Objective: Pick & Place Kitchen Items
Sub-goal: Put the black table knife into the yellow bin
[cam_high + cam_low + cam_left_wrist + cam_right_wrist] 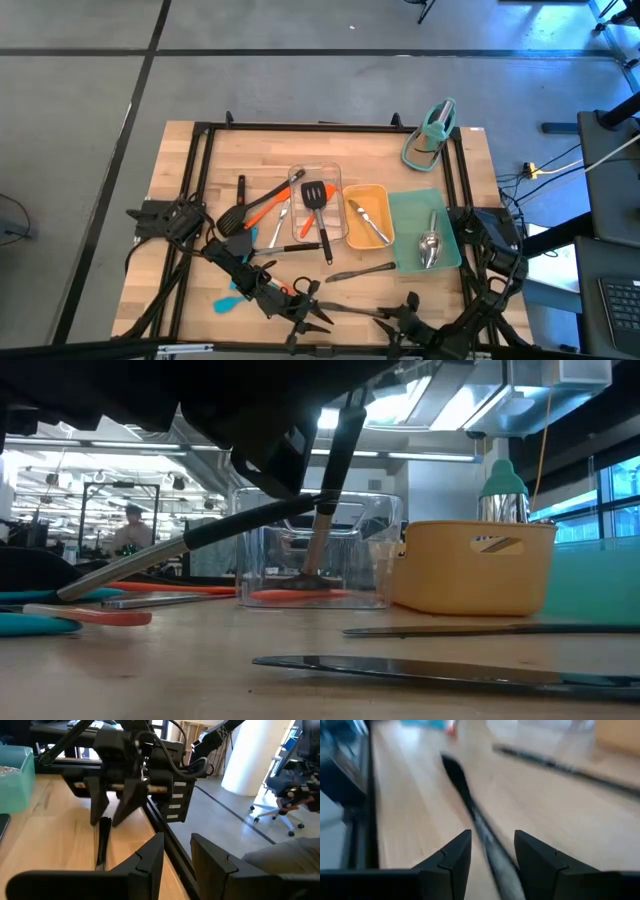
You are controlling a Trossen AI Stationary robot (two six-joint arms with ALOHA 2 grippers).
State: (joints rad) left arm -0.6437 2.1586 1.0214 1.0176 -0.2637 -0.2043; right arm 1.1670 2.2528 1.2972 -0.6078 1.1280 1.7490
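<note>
Right gripper [492, 837] is down low at the front edge of the table [180, 190], released, with a finger on either side of a long dark utensil [470, 805]. The handle runs up through the gap and I can't see either finger touching it. The utensil lies flat along the front edge, stretching from this claw towards the left one.

Left gripper [177, 842] is raised at the front edge, pointing straight at the right one from the other end of that utensil. It's released too, with nothing in the gap. So the two claws are nose to nose with the utensil between them, and the left one is the only thing crowding that spot.

Going outward: another slim dark utensil [360, 272] lies loose on the wood just behind, near the teal tray [405, 215], which has a shiny spoon [430, 248] in it. Next to that is the yellow tray [380, 195] with a single steel piece inside. Then comes the clear tray [330, 170], where a black turner [316, 195] sits with its handle sticking out over the front rim. Left of the trays, a second turner [235, 218] and an orange spatula [265, 208] lie on the table, and a blue spatula [228, 300] pokes out by the left arm. The teal stand [432, 135] is at the far right corner, well apart from everything.
</note>
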